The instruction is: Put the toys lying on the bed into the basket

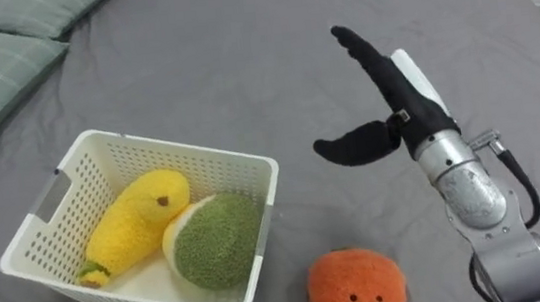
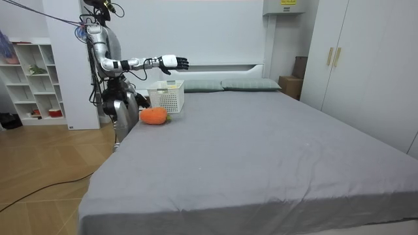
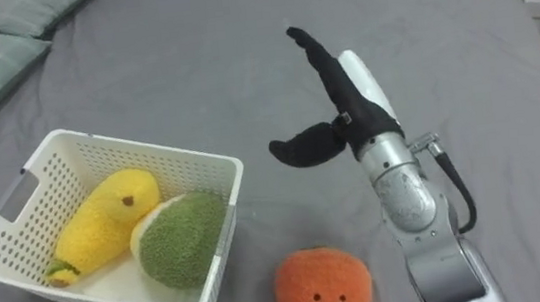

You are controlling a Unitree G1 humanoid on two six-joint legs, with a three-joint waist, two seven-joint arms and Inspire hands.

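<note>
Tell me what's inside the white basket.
In the basket, a yellow plush toy and a green plush toy lie side by side, touching. They cover most of its floor, so anything beneath is hidden. The orange toy sits outside, on the bed.

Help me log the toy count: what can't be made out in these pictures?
Lower part of the orange toy: cut off by the eye views' bottom edge.
Floor of the basket: hidden under the yellow toy and green toy in the eye views.
Basket contents in the room view: too small, behind its wall.
</note>
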